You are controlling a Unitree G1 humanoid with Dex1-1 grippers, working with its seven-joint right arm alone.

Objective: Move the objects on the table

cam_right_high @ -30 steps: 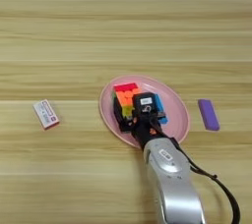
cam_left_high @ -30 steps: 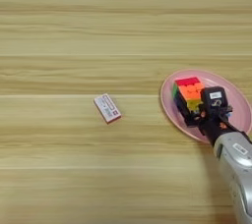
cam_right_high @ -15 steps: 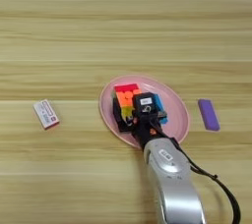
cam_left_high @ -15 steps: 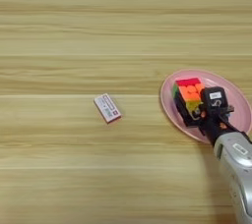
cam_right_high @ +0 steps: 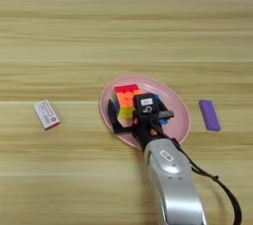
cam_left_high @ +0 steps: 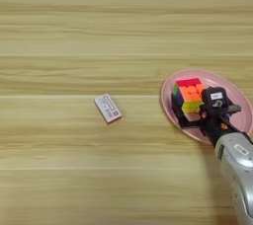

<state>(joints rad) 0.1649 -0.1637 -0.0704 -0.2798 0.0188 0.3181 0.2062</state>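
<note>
The multicoloured puzzle cube (cam_right_high: 126,101) rests on the pink round plate (cam_right_high: 178,105), its red and orange face up and its yellow cells toward me. My right gripper (cam_right_high: 141,118) is down over it and open. One black finger lies along the cube's left lower edge, the other sticks out to its right, and the gripper body hides the cube's right half. The same cube (cam_left_high: 189,95) and gripper (cam_left_high: 207,113) appear in the left eye view. The small flat purple block (cam_right_high: 209,115) lies on the table (cam_right_high: 74,31) just right of the plate, apart from the gripper.
A small white-and-red flat box (cam_left_high: 107,108) lies on the wood well left of the plate. My silver forearm (cam_right_high: 173,179) runs from the bottom edge up to the plate, with a black cable looping on its right side.
</note>
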